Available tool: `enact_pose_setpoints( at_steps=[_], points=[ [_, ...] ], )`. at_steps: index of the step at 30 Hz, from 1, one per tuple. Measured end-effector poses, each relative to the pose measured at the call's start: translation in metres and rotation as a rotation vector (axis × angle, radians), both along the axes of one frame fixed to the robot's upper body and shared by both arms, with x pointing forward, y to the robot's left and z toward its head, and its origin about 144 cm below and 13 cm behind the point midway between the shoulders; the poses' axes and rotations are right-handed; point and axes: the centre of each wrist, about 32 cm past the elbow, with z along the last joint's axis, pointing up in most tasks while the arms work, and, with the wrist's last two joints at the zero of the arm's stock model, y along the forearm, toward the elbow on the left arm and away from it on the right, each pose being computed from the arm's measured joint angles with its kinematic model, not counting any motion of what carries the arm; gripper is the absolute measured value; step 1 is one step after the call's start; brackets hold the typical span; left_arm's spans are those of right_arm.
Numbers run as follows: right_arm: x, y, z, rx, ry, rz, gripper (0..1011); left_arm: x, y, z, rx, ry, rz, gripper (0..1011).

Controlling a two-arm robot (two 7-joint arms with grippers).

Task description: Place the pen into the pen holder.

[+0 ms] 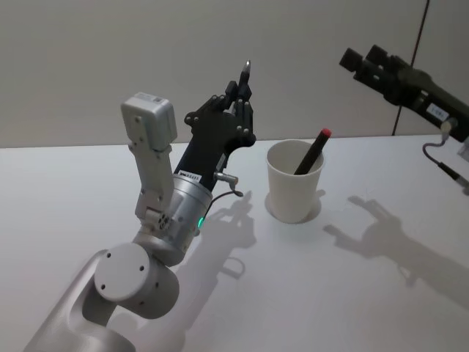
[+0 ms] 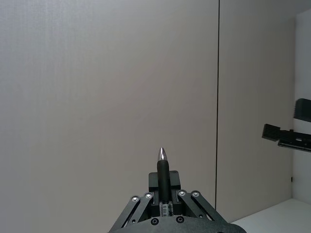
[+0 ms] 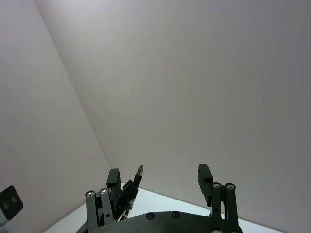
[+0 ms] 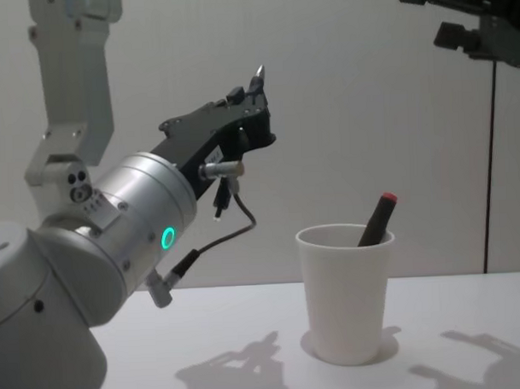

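Note:
My left gripper (image 1: 240, 99) is raised well above the table and shut on a black pen (image 1: 246, 71). The pen's silver tip points up, left of and higher than the pen holder. In the left wrist view the pen (image 2: 163, 171) stands straight between the fingers of the left gripper (image 2: 164, 188). The pen holder, a white paper cup (image 1: 293, 194) (image 4: 345, 302), stands upright on the table. A black pen with a red cap (image 1: 314, 150) (image 4: 378, 218) leans inside it. My right gripper (image 1: 364, 62) (image 3: 160, 175) hangs open, high at the right, holding nothing.
The white table (image 1: 66, 191) is bare around the cup. A grey wall with a dark vertical seam (image 2: 218, 97) stands behind. The left arm's large silver wrist (image 4: 133, 224) fills the chest view's left side.

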Motion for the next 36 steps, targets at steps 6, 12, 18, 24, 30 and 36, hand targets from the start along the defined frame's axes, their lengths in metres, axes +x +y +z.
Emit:
enact_pose_setpoints(
  at_steps=[6,12,18,24,30,36],
  points=[
    [0.003,0.002,0.002,0.04,0.079,0.003,1002,-0.001,-0.002,0.0,0.013,-0.011,-0.008,130],
    [0.007,0.008,0.005,0.066,0.173,0.014,1002,-0.002,-0.003,0.003,0.019,-0.039,-0.016,130],
    [0.011,0.017,0.007,0.078,0.27,0.044,1002,-0.003,-0.003,0.008,0.024,-0.068,-0.028,130],
    [0.015,0.028,0.009,0.082,0.35,0.087,1002,-0.004,-0.004,0.011,0.033,-0.086,-0.045,130],
    [0.016,0.038,0.01,0.083,0.381,0.128,1002,-0.005,-0.004,0.011,0.042,-0.087,-0.061,130],
    [0.016,0.042,0.011,0.088,0.384,0.154,1002,-0.006,-0.003,0.008,0.052,-0.074,-0.073,130]
  ],
)
